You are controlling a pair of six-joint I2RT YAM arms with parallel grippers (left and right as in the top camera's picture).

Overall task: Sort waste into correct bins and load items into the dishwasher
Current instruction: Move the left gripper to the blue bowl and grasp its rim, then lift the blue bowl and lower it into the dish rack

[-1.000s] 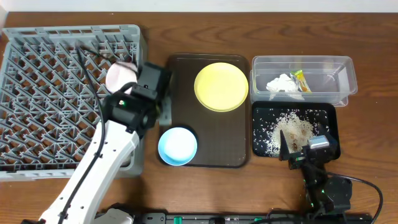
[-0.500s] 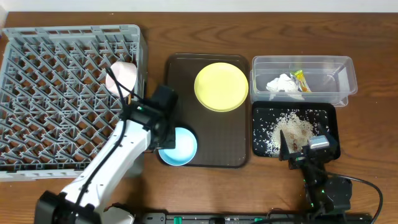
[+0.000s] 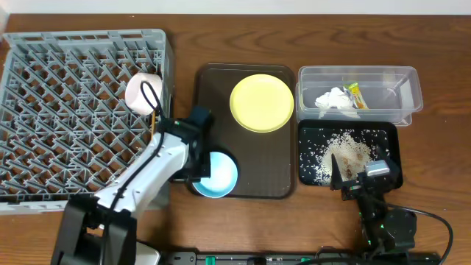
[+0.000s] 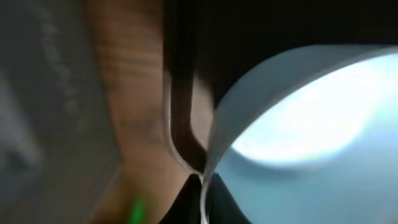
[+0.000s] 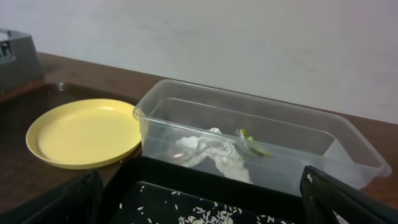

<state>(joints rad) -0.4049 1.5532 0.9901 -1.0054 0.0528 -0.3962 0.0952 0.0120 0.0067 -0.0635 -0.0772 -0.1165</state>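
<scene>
The grey dish rack (image 3: 73, 110) lies immediately left of the left hand (image 3: 199, 169). The brown serving tray (image 3: 254, 165) carries the light blue bowl (image 3: 221, 175), which sits just right of that hand, rim at its fingertips. The hand is clamped on the rim. The right hand (image 3: 347, 179) stands spread apart, well right of the bowl. Judgement: the left hand is nearer, and the bowl must travel leftward.

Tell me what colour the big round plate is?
The plate is pale yellow, clearest in the overhead view.
</scene>
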